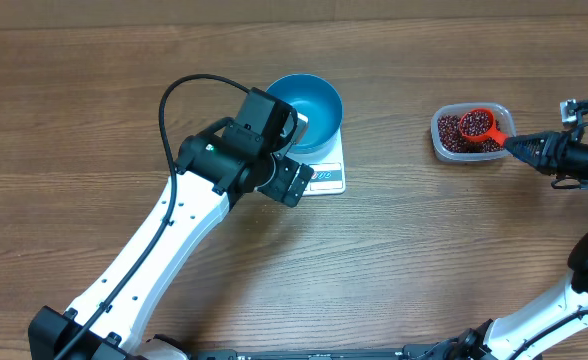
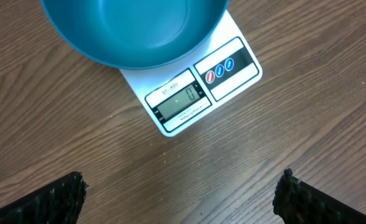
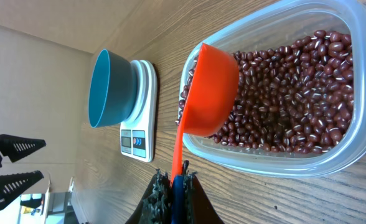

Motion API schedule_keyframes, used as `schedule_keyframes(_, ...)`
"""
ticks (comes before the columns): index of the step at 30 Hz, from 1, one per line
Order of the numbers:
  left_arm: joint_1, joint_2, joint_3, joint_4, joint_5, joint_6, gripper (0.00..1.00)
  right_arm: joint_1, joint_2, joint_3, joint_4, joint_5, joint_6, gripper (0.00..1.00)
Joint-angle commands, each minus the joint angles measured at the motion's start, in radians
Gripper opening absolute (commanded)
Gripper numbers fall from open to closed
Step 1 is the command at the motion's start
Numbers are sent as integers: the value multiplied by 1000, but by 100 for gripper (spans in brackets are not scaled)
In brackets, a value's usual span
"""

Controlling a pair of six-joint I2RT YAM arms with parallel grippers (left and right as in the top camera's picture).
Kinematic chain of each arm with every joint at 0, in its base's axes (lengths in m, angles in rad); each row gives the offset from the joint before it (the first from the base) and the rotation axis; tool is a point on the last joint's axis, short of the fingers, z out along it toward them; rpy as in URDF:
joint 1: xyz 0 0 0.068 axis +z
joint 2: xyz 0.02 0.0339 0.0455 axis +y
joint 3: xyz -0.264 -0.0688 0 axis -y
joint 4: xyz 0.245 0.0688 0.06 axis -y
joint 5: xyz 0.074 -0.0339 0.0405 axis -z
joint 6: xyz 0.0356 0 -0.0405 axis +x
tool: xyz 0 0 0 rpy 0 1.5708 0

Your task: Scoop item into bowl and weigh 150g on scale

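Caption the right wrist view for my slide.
Right gripper holds orange scoop at the tub of beans; blue bowl sits on scale.

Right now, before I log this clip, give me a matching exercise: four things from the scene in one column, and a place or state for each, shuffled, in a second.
Things
1. blue bowl
2. orange scoop
3. beans
4. left gripper

Places or states
A. heaped in the clear tub
B. wide open, holding nothing
C. standing on the white scale
D. handle clamped in the right gripper

Pairs: 1-C, 2-D, 3-A, 4-B
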Motion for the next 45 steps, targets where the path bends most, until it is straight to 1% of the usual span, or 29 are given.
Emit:
schedule_keyframes(1, 14, -18, -4, 5, 18, 27, 100, -5, -42, 7, 1, -34, -16, 4)
schedule_keyframes(6, 34, -34, -4, 16, 51, 26, 99, 3, -113, 20, 2, -34, -11, 4)
schedule_keyframes(11, 38, -39, -4, 25, 64, 25, 100, 58, -176, 27, 2, -35, 13, 4)
schedule_keyframes(14, 38, -39, -4, 25, 64, 25, 100, 120, -189, 27, -2, -50, 15, 4)
schedule_keyframes(18, 38, -39, -4, 24, 64, 25, 100, 208, -189, 27, 0, -143, 14, 4)
schedule_keyframes(23, 38, -39, -4, 23, 64, 25, 100, 333, -189, 27, 46, -246, 19, 4)
schedule_keyframes(25, 38, -39, -4, 23, 64, 22, 100, 386, -189, 27, 102, -253, 82, 4)
schedule_keyframes(28, 38, -39, -4, 23, 64, 17, 100, 470, -189, 27, 231, -251, 217, 4)
schedule_keyframes(30, 38, -39, -4, 23, 64, 17, 100, 529, -189, 27, 332, -225, 311, 4)
schedule_keyframes(33, 38, -39, -4, 23, 64, 14, 100, 616, -189, 27, 452, -119, 438, 4)
schedule_keyframes(38, 38, -39, -4, 19, 64, 5, 100, 724, -189, 27, 532, 30, 497, 4)
schedule_keyframes(45, 38, -39, -4, 19, 63, -35, 100, 786, -189, 27, 550, 159, 514, 4)
